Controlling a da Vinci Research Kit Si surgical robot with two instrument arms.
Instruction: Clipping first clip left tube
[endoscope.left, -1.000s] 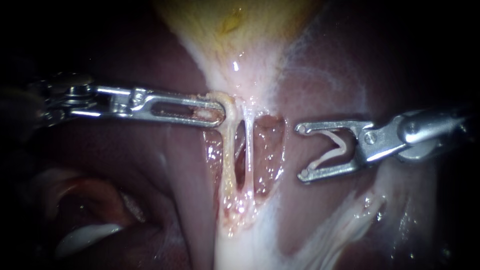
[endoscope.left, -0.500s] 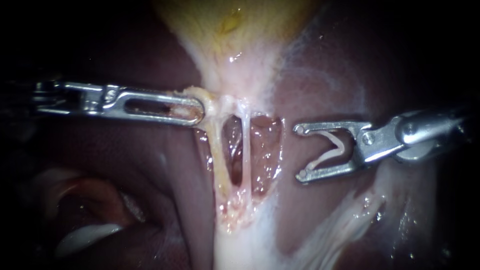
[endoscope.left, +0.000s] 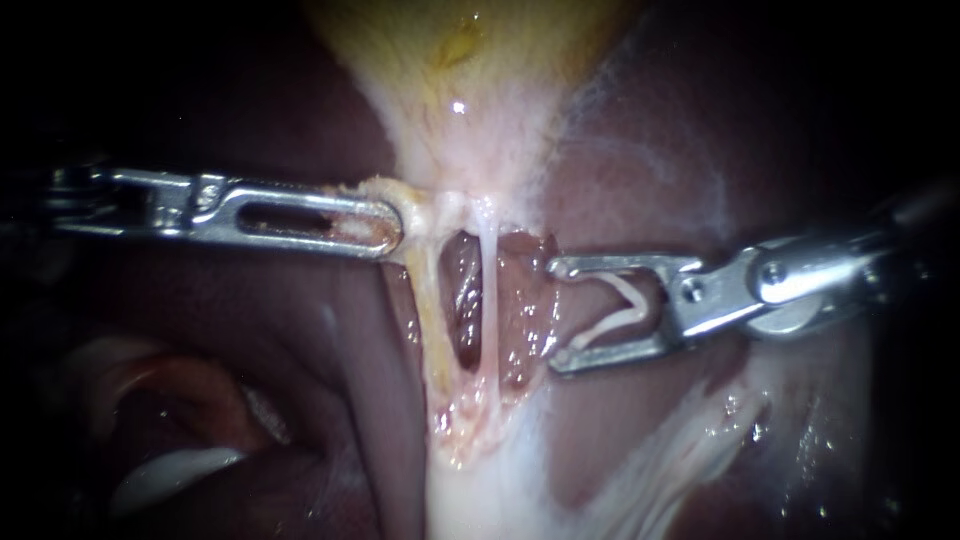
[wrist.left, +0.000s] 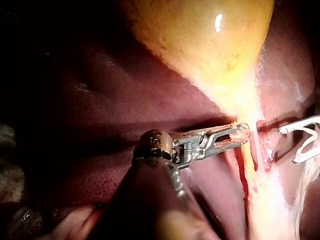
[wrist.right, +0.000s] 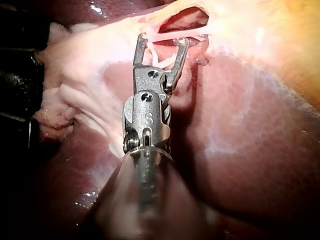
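The left instrument (endoscope.left: 388, 222) is polished steel with long, slotted jaws. They lie together, clamped on a ragged pale yellow tissue tag (endoscope.left: 415, 210) at the gallbladder's neck. Its shaft enters from the left, nearly level, and the tag is drawn taut toward that side.

The right instrument (endoscope.left: 560, 315) is steel with hinged jaws standing wide in a fork. They carry a white V-shaped clip (endoscope.left: 622, 305) seated between them, one leg against each jaw, with the apex toward the hinge. Its shaft enters from the right and slopes slightly down toward the tips, which point at the tubes.

The left tube (endoscope.left: 432, 320) is a thicker, yellowish, stringy cord running from the gripped tag down to a pale white stalk. The right tube (endoscope.left: 488, 300) is a thin, glossy white strand just beside it, with a dark red slot between the two. The right instrument's jaw tips lie just beside the right tube, on the side away from the left tube, over a wet red pocket. Neither tube lies between those jaws.

The gallbladder (endoscope.left: 470, 45) is a smooth ochre-yellow sac tapering to a whitish neck. The liver (endoscope.left: 260, 320) is dark maroon, smooth and moist. A whitish filmy membrane (endoscope.left: 700, 430) crosses it under the right instrument. The surroundings beyond the tissue are dark.
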